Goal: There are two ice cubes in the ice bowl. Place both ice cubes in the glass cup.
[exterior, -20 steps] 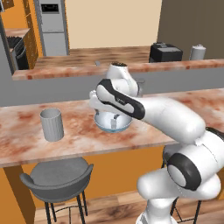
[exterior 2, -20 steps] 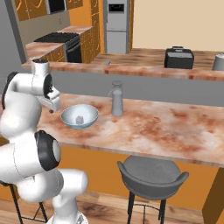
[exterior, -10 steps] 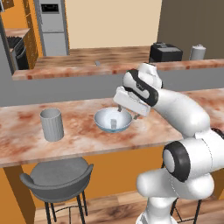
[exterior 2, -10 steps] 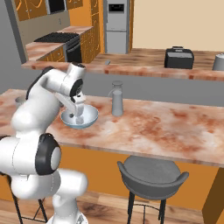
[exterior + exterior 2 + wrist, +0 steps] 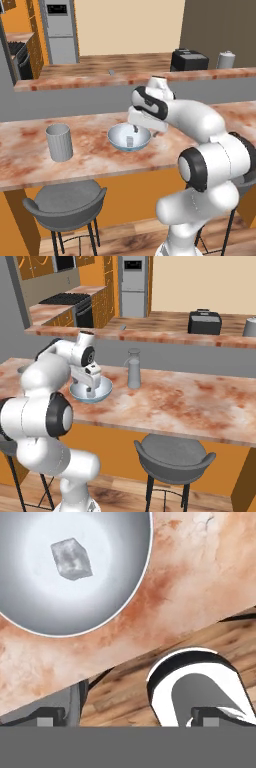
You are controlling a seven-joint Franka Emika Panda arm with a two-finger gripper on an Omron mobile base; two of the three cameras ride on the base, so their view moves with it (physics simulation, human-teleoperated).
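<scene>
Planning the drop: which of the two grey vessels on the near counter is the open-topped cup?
The ribbed straight-sided glass cup left of the ice bowl; the one on the bowl's other side is a slim narrow-necked bottle.

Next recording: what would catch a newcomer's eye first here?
The white arm bends low over the ice bowl on the marbled counter, its pincer open just above the bowl. The hand view shows one ice cube inside. The ribbed glass cup stands apart, left of the bowl.
</scene>
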